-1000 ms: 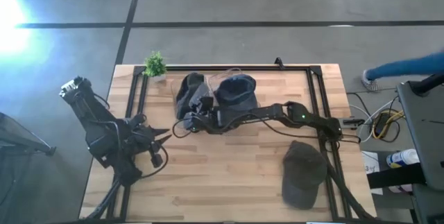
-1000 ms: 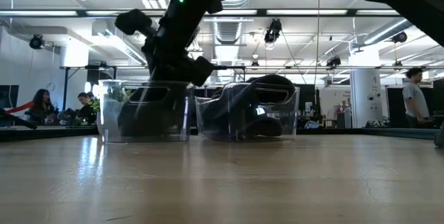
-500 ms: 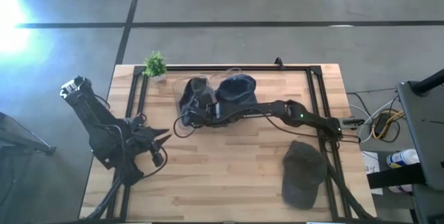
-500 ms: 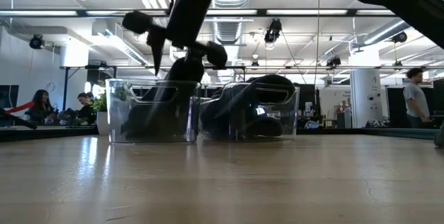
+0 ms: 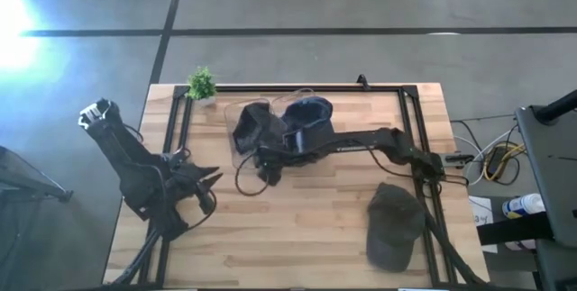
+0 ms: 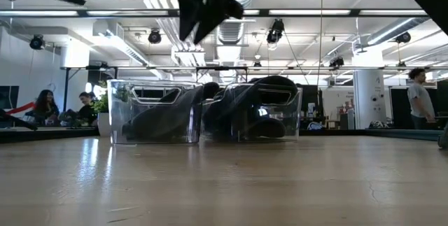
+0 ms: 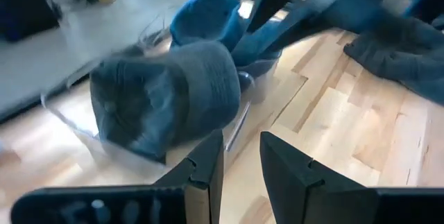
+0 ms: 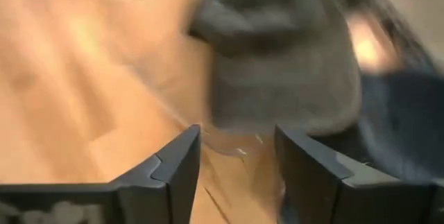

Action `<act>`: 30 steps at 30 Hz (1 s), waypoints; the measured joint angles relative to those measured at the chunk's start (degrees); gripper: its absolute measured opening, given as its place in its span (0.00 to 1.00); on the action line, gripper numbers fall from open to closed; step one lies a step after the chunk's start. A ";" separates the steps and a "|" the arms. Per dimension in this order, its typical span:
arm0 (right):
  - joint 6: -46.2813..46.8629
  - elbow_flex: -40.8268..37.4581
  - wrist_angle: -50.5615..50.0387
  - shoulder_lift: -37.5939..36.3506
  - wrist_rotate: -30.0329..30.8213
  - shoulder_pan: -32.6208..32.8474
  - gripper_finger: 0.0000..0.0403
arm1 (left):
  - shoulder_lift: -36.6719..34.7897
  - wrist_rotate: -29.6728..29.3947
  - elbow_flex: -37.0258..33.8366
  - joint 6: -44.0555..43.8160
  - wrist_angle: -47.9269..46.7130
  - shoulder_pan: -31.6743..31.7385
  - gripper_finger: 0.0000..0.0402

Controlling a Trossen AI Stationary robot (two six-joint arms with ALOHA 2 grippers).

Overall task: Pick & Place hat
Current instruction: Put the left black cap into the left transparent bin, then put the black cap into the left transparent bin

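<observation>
wood, pale and planked, is the biggest thing under me: the table (image 5: 297, 237) runs wide beneath both my arms, with a black frame along its edges. on it, toward the far side, stand two clear bins side by side. the left bin (image 6: 150, 114) holds a grey hat (image 5: 255, 127), slumped inside with part of it near the rim; the right bin (image 6: 269, 110) holds a darker blue hat (image 5: 309, 115). a third hat, the dark cap (image 5: 395, 225), lies flat on the bare wood near my right arm's base, well apart from the bins. my right gripper (image 5: 269, 167) hangs just in front of the left bin, its fingers (image 8: 177, 165) parted and grasping nothing; through them i see the grey hat in its bin. my left gripper (image 5: 204, 192) waits high at the left side of the table, fingers (image 7: 208, 165) a little apart with nothing between them, aimed toward the bins. a small green plant (image 5: 201, 83) sits at the far left corner. i judge the grey hat placed and the cap the next one to fetch. to do this step well i should lift clear of the bin's rim before swinging, so i do not snag the thin wall or drag the hat out, then come down over the cap's crown, where the cloth bunches, and pinch a good fold, not the stiff brim.
</observation>
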 joint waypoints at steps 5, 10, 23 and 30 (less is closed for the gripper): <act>-20.14 -0.23 0.05 2.06 -4.11 -5.36 0.33 | 0.29 2.24 -3.61 -8.80 2.79 -2.72 0.22; -38.19 -0.15 2.58 5.36 -4.64 -7.03 0.29 | 1.23 1.98 -6.65 -11.37 8.85 -3.72 0.22; -40.32 -0.07 10.94 9.71 -10.76 -8.10 0.38 | 9.45 5.24 -11.59 -19.04 14.35 -3.56 0.22; -29.82 0.17 13.14 7.81 -10.92 -7.64 0.41 | 10.60 4.45 -13.80 -21.48 17.79 -3.03 0.22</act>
